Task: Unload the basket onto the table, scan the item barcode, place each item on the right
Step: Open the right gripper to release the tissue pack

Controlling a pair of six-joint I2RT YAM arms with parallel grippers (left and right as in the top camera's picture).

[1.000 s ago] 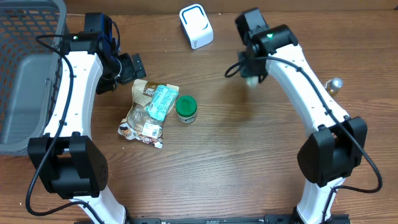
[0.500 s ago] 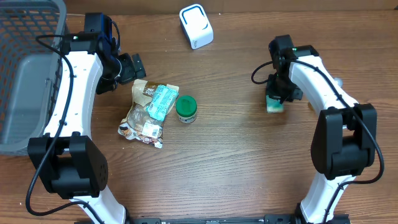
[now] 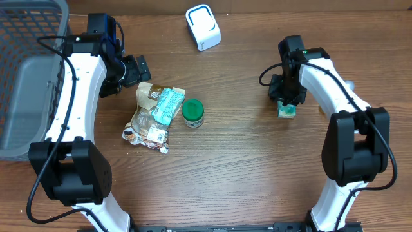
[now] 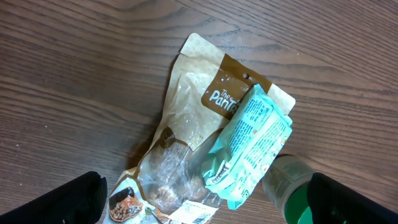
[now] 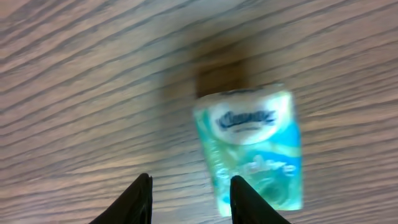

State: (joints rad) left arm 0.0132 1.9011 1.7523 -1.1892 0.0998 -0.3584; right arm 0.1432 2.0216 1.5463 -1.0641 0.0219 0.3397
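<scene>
Overhead straight down on the whole table [image 3: 225, 180]; wrist views close above patches of it.

1. Right wrist view is pretty smeared. The teal-and-white soft tissue pack [image 5: 252, 149] is blurry, so the small print on it can't be read.
2. Same view, the right gripper [image 5: 189, 190] shows only two dark fingertips [image 5: 138, 199]; the bottom edge chops off the rest.
3. From overhead, that pack is mostly tucked under the right gripper, and only a teal bit peeks out.
4. Left wrist view: the green-lidded round jar [image 4: 291, 193] and the brown-and-clear plastic snack bag [image 4: 180, 137] both run off the bottom edge.
5. The left gripper [image 4: 205, 202] is just dark finger ends in the bottom corners.
6. Overhead, the grey mesh basket [image 3: 26, 64] gets clipped by the left and top edges.
</scene>
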